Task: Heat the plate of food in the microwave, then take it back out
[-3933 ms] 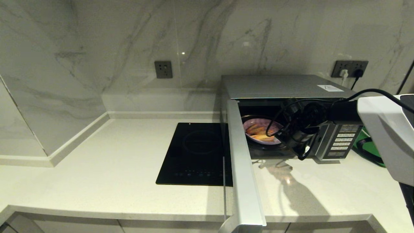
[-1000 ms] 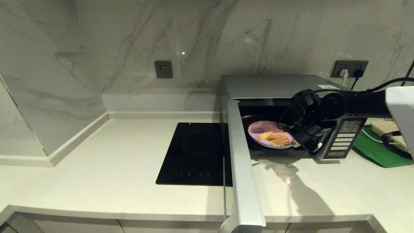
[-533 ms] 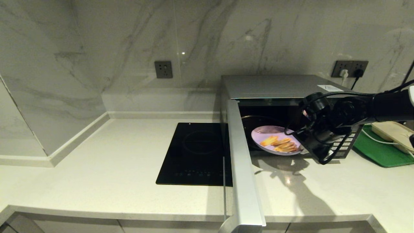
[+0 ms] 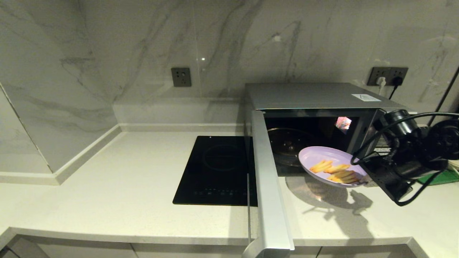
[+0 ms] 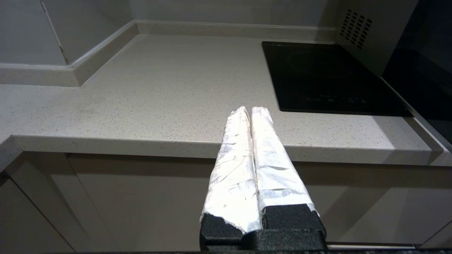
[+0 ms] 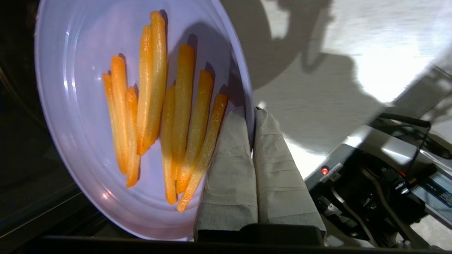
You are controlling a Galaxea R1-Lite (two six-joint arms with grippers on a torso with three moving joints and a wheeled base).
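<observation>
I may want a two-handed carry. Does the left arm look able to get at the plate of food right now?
Probably not directly: the left gripper sits at the counter edge, and the open microwave door stands between it and the plate of food.

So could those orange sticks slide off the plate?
Possibly. The plate of food looks shallow and tilted, and the sticks lie loose, so they might slip. The right gripper pinches only its rim, so it may wobble.

I see a pale lavender plate (image 4: 324, 157) holding orange-yellow sticks (image 6: 166, 116), a silver microwave (image 4: 308, 96) (dark inside), a glossy black cooktop (image 4: 218, 168), a speckled cream counter (image 4: 118, 186), and grey-veined white marble wall (image 4: 143, 46).
</observation>
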